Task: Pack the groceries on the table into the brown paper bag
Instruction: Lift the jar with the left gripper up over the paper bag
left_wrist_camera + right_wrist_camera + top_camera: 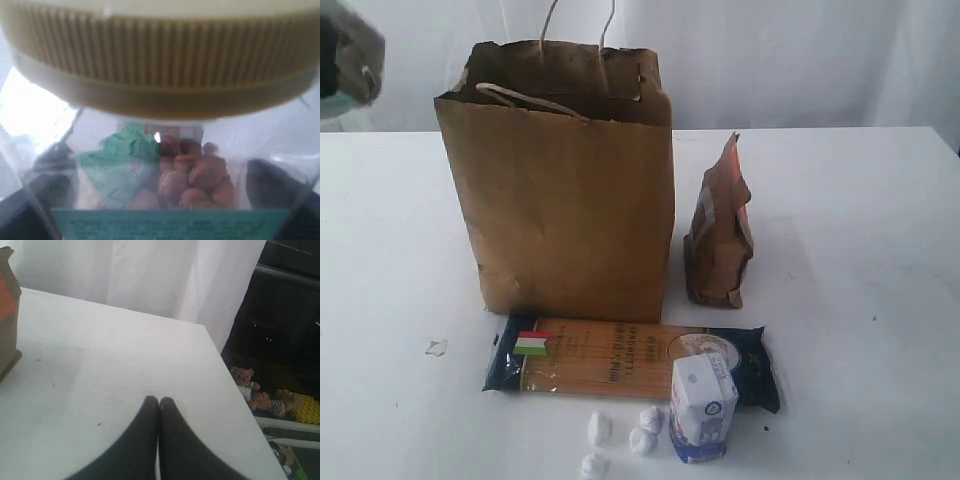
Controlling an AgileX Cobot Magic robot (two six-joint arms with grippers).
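Left of the bag, the likely slick, rigid jar is clamped mid-body by the left claw; right claw closed, empty.

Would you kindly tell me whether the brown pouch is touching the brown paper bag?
Apart. In the exterior view, white table shows between the brown pouch and the right side of the brown paper bag along the pouch's whole height.

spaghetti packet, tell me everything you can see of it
The spaghetti packet lies flat on the table, lengthwise along the foot of the brown paper bag, its far edge at or against the bag's base. Glossy film: dark blue ends, orange-tan printed middle, a green-white-red flag near one end. The small blue-white carton stands in front, hiding part of the other end.
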